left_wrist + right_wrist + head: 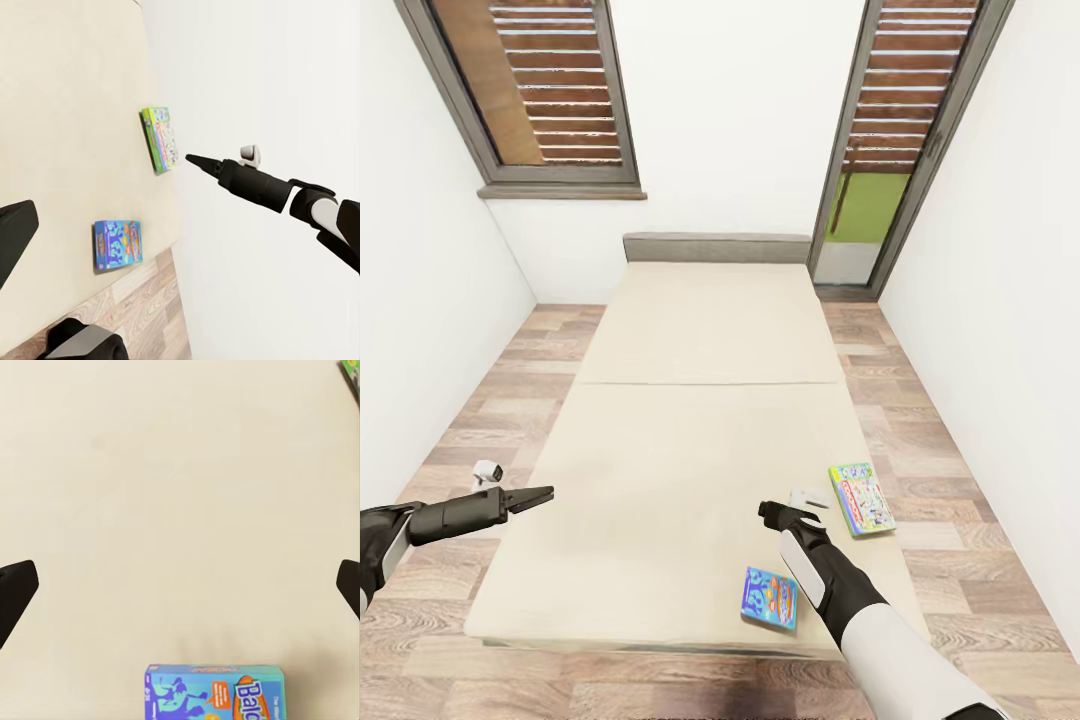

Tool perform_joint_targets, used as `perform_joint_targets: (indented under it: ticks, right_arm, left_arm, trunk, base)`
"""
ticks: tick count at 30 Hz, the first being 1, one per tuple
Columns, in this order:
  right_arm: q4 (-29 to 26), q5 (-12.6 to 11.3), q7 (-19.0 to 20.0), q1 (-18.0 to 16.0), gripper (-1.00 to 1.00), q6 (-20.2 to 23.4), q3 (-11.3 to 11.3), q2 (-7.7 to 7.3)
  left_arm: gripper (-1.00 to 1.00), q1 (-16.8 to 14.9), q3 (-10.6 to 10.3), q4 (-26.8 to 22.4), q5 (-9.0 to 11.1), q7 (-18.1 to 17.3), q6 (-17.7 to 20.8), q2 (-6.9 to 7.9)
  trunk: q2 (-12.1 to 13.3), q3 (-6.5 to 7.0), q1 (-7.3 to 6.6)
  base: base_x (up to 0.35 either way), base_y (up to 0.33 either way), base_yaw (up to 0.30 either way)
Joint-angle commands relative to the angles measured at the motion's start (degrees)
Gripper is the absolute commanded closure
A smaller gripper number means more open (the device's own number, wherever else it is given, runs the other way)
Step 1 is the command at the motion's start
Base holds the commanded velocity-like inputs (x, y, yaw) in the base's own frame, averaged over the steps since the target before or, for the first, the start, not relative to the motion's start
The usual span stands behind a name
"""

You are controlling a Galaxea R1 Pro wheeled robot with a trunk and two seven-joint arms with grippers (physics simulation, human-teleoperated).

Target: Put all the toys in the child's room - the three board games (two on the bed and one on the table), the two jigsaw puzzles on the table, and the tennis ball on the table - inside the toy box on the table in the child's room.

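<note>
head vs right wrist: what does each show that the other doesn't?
Head view alone: the grey headboard, two windows, the wood floor, the left gripper and the whole green-edged board game. Right wrist view alone: the lid print of the blue board game close up, between wide-apart fingertips. Both: the beige mattress and the blue game.

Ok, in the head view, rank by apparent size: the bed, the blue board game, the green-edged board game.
1. The bed, by far the largest.
2-3. The green-edged board game and the blue board game look about alike; the blue one lies nearer the camera, so I won't rank them.
</note>
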Motion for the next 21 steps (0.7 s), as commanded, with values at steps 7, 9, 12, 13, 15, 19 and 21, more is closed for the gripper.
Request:
perform_joint_targets:
  ticks: [7,9,12,13,15,19,21]
  right_arm:
    - [-0.10,-0.12,-0.48,-0.08,-1.00,0.30,0.24,-0.04]
    - [-0.10,-0.07,-0.48,-0.08,-1.00,0.30,0.24,-0.04]
    - [-0.10,-0.01,-0.48,-0.11,-1.00,0.36,0.24,-0.04]
    - [-0.10,0.00,-0.48,-0.11,-1.00,0.36,0.24,-0.04]
    - [-0.10,0.01,-0.48,-0.12,-1.00,0.38,0.24,-0.04]
    - [-0.10,-0.04,-0.48,-0.12,-1.00,0.39,0.26,-0.04]
    - [-0.10,-0.05,-0.48,-0.13,-1.00,0.39,0.25,-0.07]
  left_arm:
    - [-1.00,-0.04,-0.04,0.00,-0.07,-0.24,0.60,0.00]
    - [-1.00,-0.04,-0.02,0.00,-0.04,-0.24,0.56,0.00]
    - [-1.00,-0.04,0.04,0.00,0.01,-0.24,0.53,0.00]
    - [-1.00,-0.04,0.05,0.00,0.06,-0.24,0.53,0.02]
    - [-1.00,-0.04,0.04,-0.23,0.29,-0.24,0.52,0.18]
    - [-1.00,-0.04,0.02,-1.15,0.52,-0.24,0.77,0.50]
    - [-1.00,-0.01,0.00,-1.76,0.57,-0.24,1.44,0.60]
  trunk:
    - [-0.10,-0.70,0.03]
    - [-0.10,-0.87,0.03]
    - [-0.10,-1.13,0.03]
    - [-0.10,-1.22,0.03]
    - [-0.10,-1.39,0.03]
    - [-0.10,-1.73,0.03]
    - [-0.10,-1.91,0.03]
  base:
    - [0.000,0.000,0.000]
    - [0.000,0.000,0.000]
    - [0.000,0.000,0.000]
    - [0.000,0.000,0.000]
    - [0.000,0.000,0.000]
    - [0.000,0.000,0.000]
    - [0.000,0.000,0.000]
